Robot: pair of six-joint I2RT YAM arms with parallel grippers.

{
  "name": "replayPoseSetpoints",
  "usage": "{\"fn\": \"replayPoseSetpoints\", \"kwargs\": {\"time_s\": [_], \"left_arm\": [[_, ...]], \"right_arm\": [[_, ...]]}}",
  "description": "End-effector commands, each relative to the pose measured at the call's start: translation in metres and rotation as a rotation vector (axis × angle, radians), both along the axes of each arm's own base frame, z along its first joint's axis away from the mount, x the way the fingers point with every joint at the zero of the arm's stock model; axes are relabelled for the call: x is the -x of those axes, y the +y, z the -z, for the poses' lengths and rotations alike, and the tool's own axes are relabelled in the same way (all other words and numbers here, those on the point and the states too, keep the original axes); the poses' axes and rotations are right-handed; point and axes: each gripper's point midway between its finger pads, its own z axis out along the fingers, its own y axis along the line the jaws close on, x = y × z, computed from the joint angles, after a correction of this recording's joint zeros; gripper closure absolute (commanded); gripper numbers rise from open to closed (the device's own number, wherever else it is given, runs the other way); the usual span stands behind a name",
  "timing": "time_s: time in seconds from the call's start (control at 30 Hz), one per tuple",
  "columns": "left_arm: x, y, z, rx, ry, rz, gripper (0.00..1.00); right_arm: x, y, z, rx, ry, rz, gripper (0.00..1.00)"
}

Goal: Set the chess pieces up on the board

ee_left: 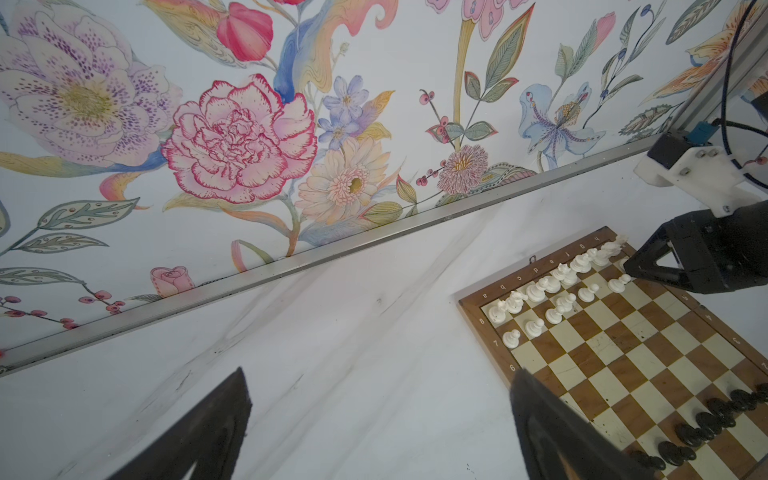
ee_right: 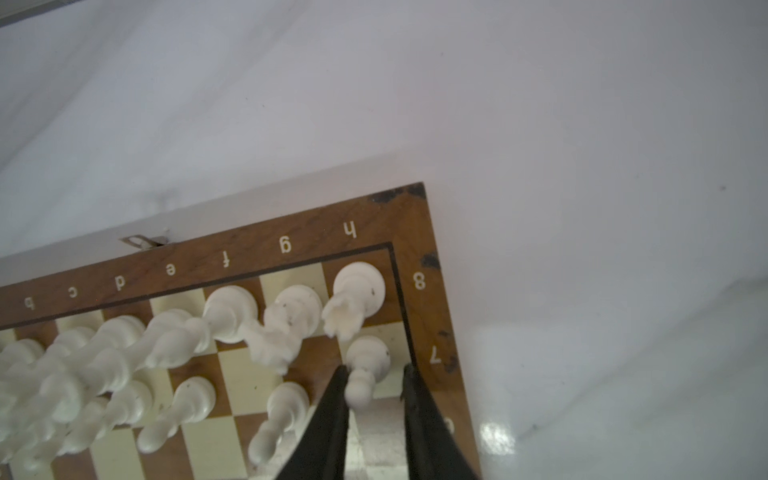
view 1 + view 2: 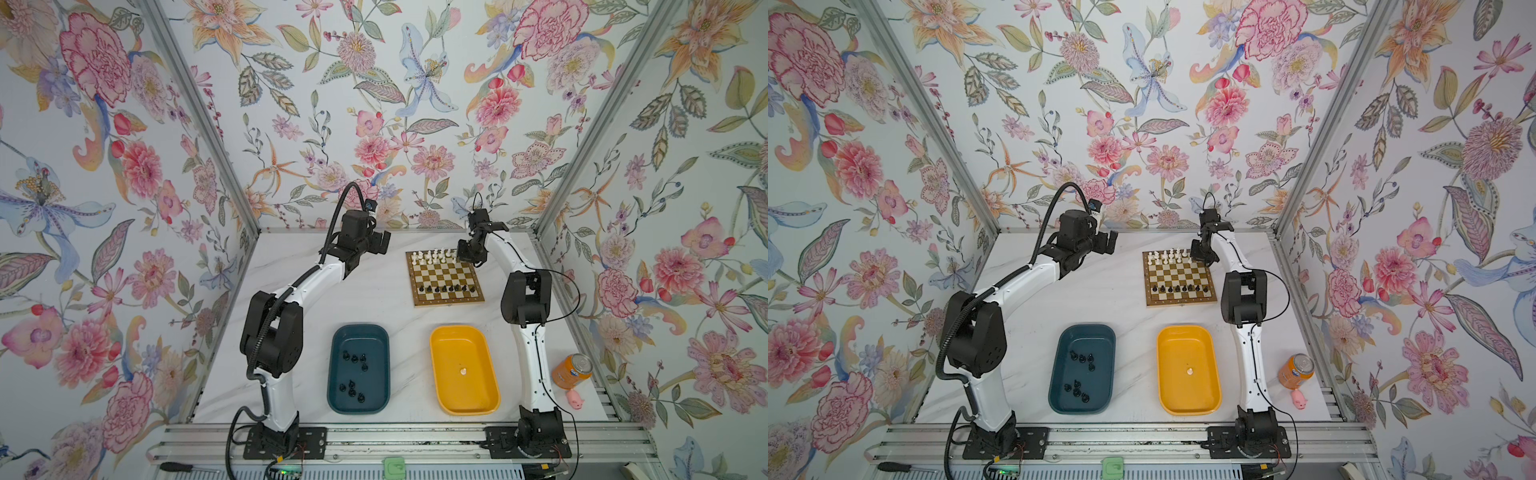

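The board [image 2: 419,216] holds a white pawn [image 2: 368,355] by its corner edge — the right claw [image 2: 376,368] is a little open around it; the left claw [image 1: 379,371] hangs wide over the table [image 1: 291,415].

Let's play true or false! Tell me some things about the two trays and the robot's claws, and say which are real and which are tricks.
1. The yellow tray holds a single white piece. True.
2. The teal tray holds nothing. False: black pieces lie in it.
3. The left gripper grips a black pawn. False: it is open and holds nothing.
4. A white pawn stands on the board between the fingers of the right gripper. True.
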Motion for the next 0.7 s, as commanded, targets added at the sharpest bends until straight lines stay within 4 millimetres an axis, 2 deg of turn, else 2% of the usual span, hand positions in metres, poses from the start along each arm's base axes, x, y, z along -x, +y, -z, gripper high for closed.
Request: {"fn": "replayPoseSetpoints", "kwargs": {"time_s": [0.0,0.23,0.4,0.57,0.67], "left_arm": [[0.001,-0.002,0.000,0.011,-0.013,0.001,0.01],[0.002,-0.003,-0.003,0.010,-0.022,0.010,0.01],[0.003,-0.002,-0.004,0.010,-0.027,0.011,0.01],[0.006,-0.001,-0.004,0.008,-0.032,0.013,0.01],[0.007,0.001,-0.004,0.005,-0.029,0.012,0.01]], "right_arm": [[0.006,-0.007,-0.026,0.021,-0.018,0.004,0.74],[0.006,0.001,-0.046,0.015,-0.051,-0.004,0.74],[0.010,0.015,-0.060,-0.006,-0.066,-0.023,0.75],[0.012,0.034,-0.060,-0.019,-0.069,-0.057,0.76],[0.012,0.041,-0.052,-0.020,-0.057,-0.069,0.76]]}}
